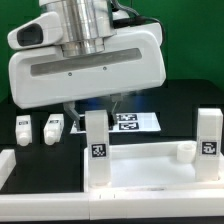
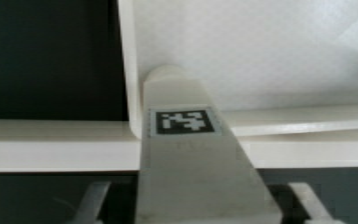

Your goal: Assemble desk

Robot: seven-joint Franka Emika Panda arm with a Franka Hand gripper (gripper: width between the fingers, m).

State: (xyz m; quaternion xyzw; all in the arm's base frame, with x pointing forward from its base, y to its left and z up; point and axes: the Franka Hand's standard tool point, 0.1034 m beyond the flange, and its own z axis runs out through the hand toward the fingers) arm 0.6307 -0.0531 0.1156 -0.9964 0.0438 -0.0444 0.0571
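The pincer (image 2: 197, 200) straddles 1 upright white leg (image 2: 190, 150), whose tagged face shows between the 2 fingers (image 2: 101, 203). Whether the pads press on it or stand just clear of it cannot be told. Directly beneath the pincer, that leg stands on the desk tabletop (image 1: 140, 172), near the slab's end toward the exterior view's left. Farther from the pincer, toward the exterior view's right, a 2nd tagged leg (image 1: 207, 140) stands upright on the same slab, with a short white stub (image 1: 185, 152) just beside it. Off to the exterior view's left of the pincer, 1 loose leg (image 1: 22, 128) and another loose leg (image 1: 52, 127) rest on the black table (image 1: 190, 100). Behind the pincer lies the marker board (image 1: 135, 122).
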